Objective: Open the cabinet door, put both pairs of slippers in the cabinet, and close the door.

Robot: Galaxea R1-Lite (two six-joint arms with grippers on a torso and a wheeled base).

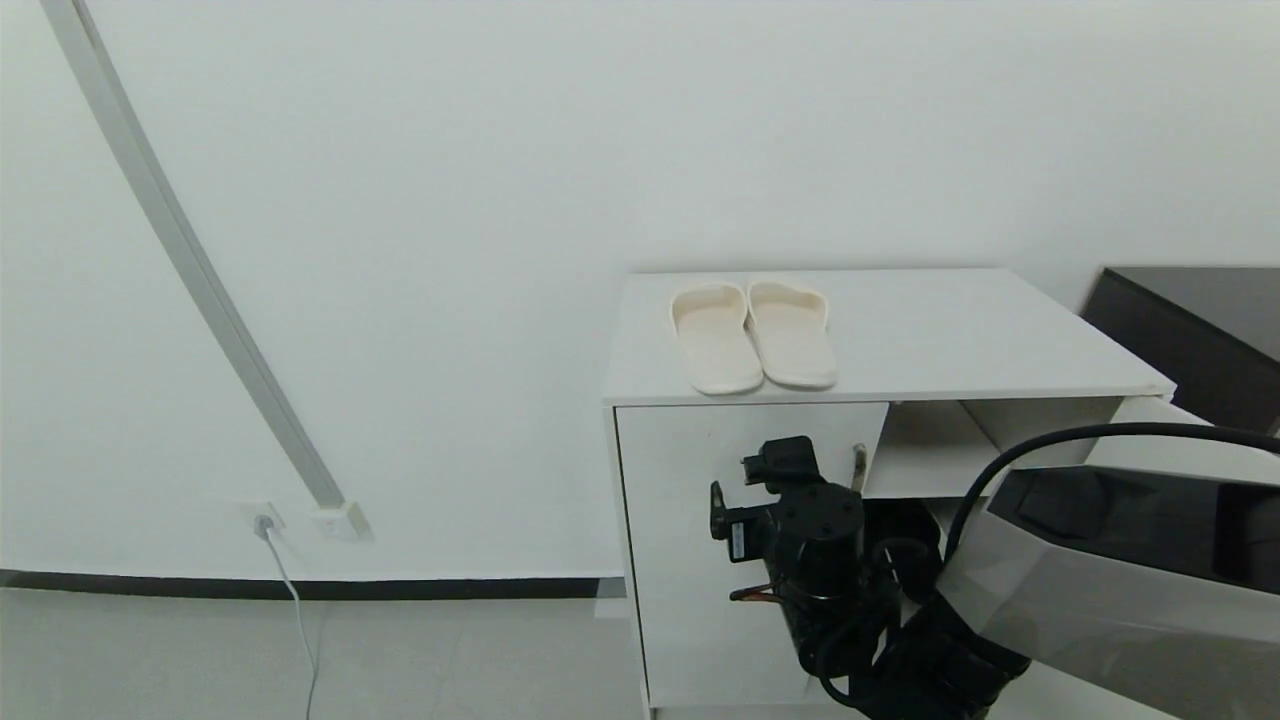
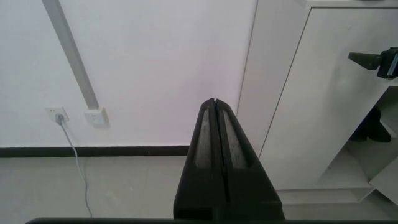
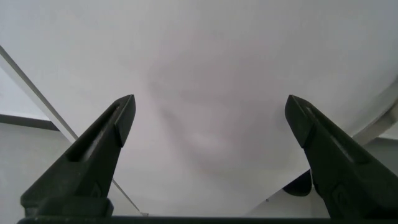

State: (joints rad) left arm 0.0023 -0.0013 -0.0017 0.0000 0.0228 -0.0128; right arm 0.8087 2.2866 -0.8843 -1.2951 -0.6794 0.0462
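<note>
Closest to me, the left end effector (image 2: pixel 214 106) hangs off to the left of the cabinet (image 1: pixel 950 330), its fingers pressed flat together with nothing between them. I read that as parked out of the way. The right end effector (image 3: pixel 209 109) sits low in front of the cabinet's shut left door (image 1: pixel 670 600), fingers spread wide and empty. It points at the white panel, just left of the door's slim handle (image 1: pixel 858 467), a posture that suits work on the door front rather than a pick-up. To the right of the handle the cabinet stands open with an inner shelf (image 1: pixel 920 455) showing, so I judge the opening step at least partly done and the space ready for loading. The slippers (image 1: pixel 752 335), one cream pair, lie side by side and touching on the cabinet top, in its left half, heels near the front edge. From the right end effector they are above and farther back, well apart. It would have to rise over that front edge to reach them.
</note>
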